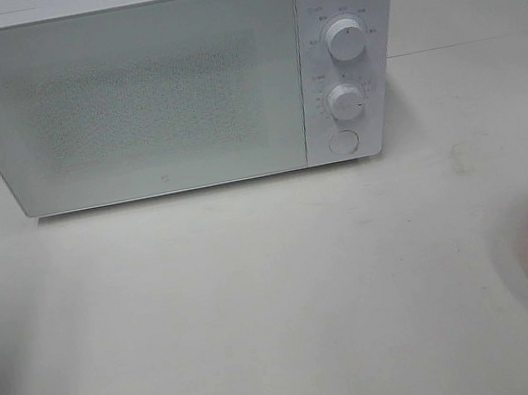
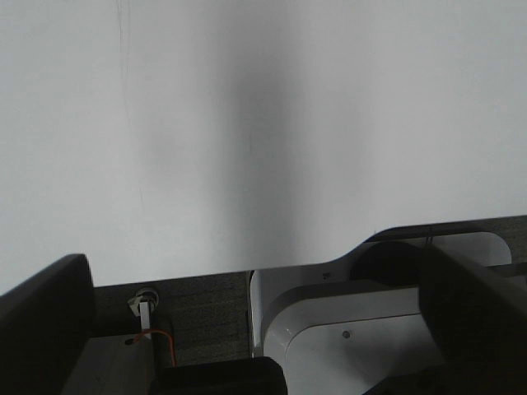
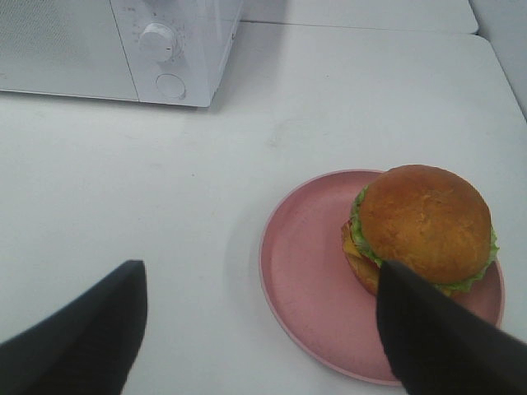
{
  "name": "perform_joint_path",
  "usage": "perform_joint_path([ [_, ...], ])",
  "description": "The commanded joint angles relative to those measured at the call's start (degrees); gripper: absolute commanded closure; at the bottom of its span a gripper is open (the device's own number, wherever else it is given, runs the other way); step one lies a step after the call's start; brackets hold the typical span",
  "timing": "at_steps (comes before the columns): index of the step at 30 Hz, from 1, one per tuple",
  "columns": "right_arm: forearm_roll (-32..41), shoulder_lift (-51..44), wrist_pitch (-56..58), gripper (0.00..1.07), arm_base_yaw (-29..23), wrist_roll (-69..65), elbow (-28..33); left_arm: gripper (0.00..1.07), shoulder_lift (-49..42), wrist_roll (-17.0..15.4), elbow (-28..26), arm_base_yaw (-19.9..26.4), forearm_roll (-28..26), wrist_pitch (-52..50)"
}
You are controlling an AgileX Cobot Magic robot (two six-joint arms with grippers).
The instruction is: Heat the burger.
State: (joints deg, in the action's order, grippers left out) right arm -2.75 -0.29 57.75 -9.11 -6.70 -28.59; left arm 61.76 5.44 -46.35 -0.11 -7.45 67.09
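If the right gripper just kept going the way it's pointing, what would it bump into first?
Probably the bare white table, just beside the pink plate. The right gripper is open, and one finger overlaps the burger in this view, so it might graze it; depth is unclear.

golden-brown burger with green lettuce, pink plate, white microwave, white table.

A smooth, faintly glossy white bench was seen. The white box-shaped microwave appeared smooth plastic, the flat pink round plate matt, the round golden-brown burger bun softly glossy.
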Motion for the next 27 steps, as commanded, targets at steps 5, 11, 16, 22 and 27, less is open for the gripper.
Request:
perform_joint_path([
  [5, -0.1, -1.5, -0.7, 0.32, 0.3, 0.2, 0.1, 0.04, -13.6, -2.3, 11.7, 0.2, 0.0, -0.6],
  [11, -0.1, -1.5, -0.7, 0.32, 0.3, 0.2, 0.1, 0.04, -23.2, -2.3, 14.8, 0.2, 0.1, -3.3],
  [16, -0.1, -1.5, -0.7, 0.32, 0.3, 0.2, 0.1, 0.04, -33.5, -2.6, 16.7, 0.2, 0.8, -5.7],
  [22, -0.1, -1.5, -0.7, 0.32, 0.3, 0.2, 0.1, 0.04, -43.7, -2.8, 16.7, 0.2, 1.3, -5.7],
  [27, -0.1, -1.5, -0.7, 0.32, 0.3, 0.2, 0.1, 0.04, -49.3, -2.8, 16.7, 0.2, 0.2, -5.7],
])
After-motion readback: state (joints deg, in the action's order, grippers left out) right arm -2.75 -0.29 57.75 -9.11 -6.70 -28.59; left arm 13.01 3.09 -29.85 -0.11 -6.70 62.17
